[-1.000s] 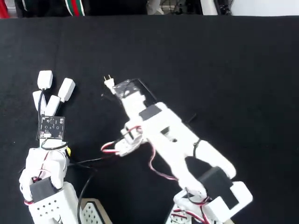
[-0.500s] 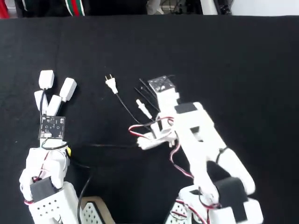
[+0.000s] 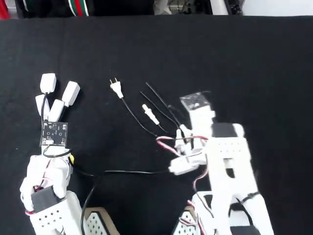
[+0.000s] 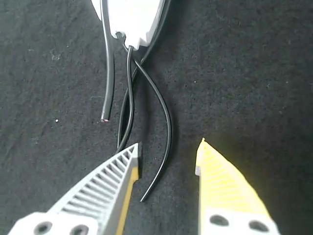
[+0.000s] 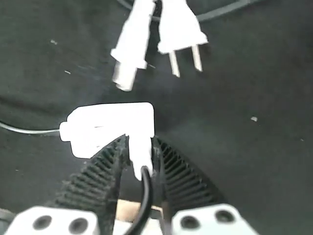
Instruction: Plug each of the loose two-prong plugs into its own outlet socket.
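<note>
Pinching a white plug [image 5: 110, 127] at its cord end, the right hand [image 5: 139, 144] is facing two loose plugs [image 5: 180, 29] just ahead. The left hand [image 4: 169, 144] is gaping empty before an outlet socket [image 4: 129, 17]. Probably light, rigid; limp cords [image 4: 166, 122]; grasp bodies.

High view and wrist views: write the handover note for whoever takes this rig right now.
Left gripper: fingers open, holding nothing, over black cords just short of the outlet sockets.
Right gripper: fingers shut on a white corded piece; I cannot tell whether it is a plug or a socket.
Things: two-prong plug and second plug lie loose on the black cloth between the arms, apart from the sockets.
Done: no plug seated, as far as the views show.
Left: bring each plug to its own socket and push it in.
</note>
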### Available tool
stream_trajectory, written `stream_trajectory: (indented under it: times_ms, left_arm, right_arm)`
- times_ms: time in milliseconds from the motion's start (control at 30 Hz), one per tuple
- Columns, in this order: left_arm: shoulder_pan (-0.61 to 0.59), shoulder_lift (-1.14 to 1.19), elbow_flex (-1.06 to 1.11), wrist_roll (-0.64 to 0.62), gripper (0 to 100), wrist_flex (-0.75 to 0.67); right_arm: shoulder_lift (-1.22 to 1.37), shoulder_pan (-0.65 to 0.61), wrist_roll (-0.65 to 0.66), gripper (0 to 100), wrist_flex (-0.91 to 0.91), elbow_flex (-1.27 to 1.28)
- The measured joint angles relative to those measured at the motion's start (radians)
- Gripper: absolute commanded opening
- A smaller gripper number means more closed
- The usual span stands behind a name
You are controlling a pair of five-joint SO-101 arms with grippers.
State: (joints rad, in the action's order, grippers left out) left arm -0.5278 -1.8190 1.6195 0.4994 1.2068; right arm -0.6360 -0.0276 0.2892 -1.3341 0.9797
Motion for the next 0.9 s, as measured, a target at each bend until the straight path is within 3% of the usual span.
stream_trajectory:
  times_ms: [233, 467, 667, 900]
  left_arm:
    - [0.000, 0.000, 0.000, 0.000, 19, 0.000]
    - [0.000, 0.000, 0.000, 0.000, 19, 0.000]
    - [0.000, 0.000, 0.000, 0.000, 19, 0.000]
    - [0.000, 0.000, 0.000, 0.000, 19, 0.000]
  right_arm:
    - [-0.009, 0.365, 0.273, 1.1, 0.023, 0.005]
    - [-0.009, 0.746, 0.485, 1.1, 0.313, 0.005]
    - [0.091, 0.881, 0.557, 1.2, 0.555, 0.005]
    - [0.331, 0.898, 0.582, 1.2, 0.736, -0.077]
